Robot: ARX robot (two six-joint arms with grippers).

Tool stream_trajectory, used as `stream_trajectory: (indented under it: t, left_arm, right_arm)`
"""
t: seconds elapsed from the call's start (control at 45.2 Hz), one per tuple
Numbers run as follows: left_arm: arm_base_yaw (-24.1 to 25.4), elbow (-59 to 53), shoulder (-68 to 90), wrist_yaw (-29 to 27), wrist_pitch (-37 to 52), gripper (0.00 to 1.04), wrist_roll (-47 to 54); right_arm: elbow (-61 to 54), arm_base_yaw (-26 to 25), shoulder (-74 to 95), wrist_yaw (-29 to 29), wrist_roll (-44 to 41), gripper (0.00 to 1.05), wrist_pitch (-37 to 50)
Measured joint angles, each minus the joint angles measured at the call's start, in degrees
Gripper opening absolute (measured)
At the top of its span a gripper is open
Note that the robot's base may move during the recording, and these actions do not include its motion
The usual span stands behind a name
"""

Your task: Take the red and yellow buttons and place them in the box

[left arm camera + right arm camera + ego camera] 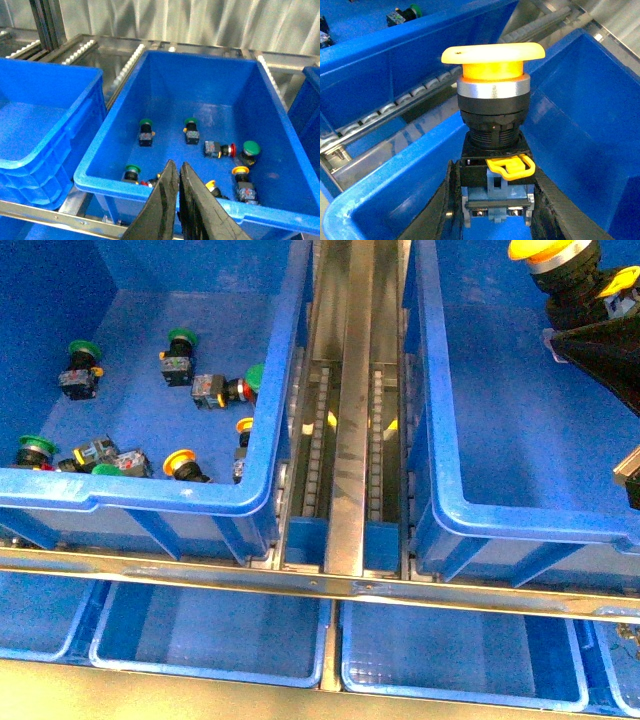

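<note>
My right gripper [496, 200] is shut on the black block body of a yellow button [492, 55], cap pointing away from the wrist. In the front view this yellow button [545, 252] hangs at the top right, held by the right gripper [598, 310] over the box [500, 530], a deep blue bin whose floor is bare. A red button [232, 390] lies on its side in the left bin [150, 502], with another yellow-capped one [180, 462] near the front wall. My left gripper [178, 166] is shut and empty above that bin's near rim; the red button [233, 150] lies beyond it.
Several green-capped switches [84, 348] lie scattered in the left bin. A metal roller track [350, 440] runs between the two bins. A metal rail [320, 585] crosses in front, with smaller shallow blue trays [210, 640] below it. Another blue bin [40, 120] stands beside the left bin.
</note>
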Motion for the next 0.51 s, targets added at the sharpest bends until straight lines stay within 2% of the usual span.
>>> stream_trajectory:
  t: [0.287, 0.42, 0.508]
  left_arm:
    - [0.02, 0.0, -0.2, -0.31, -0.09, 0.03, -0.02]
    - [0.02, 0.0, -0.2, -0.17, -0.09, 0.03, -0.02]
    - [0.02, 0.0, -0.22, -0.09, -0.11, 0.03, 0.0]
  right_arm:
    - [-0.09, 2.62, -4.26, 2.84, 0.31, 0.26, -3.87]
    - [0.92, 3.45, -4.52, 7.82, 0.61, 0.26, -5.38]
    - [1.9, 6.54, -4.52, 11.43, 1.79, 0.26, -5.64]
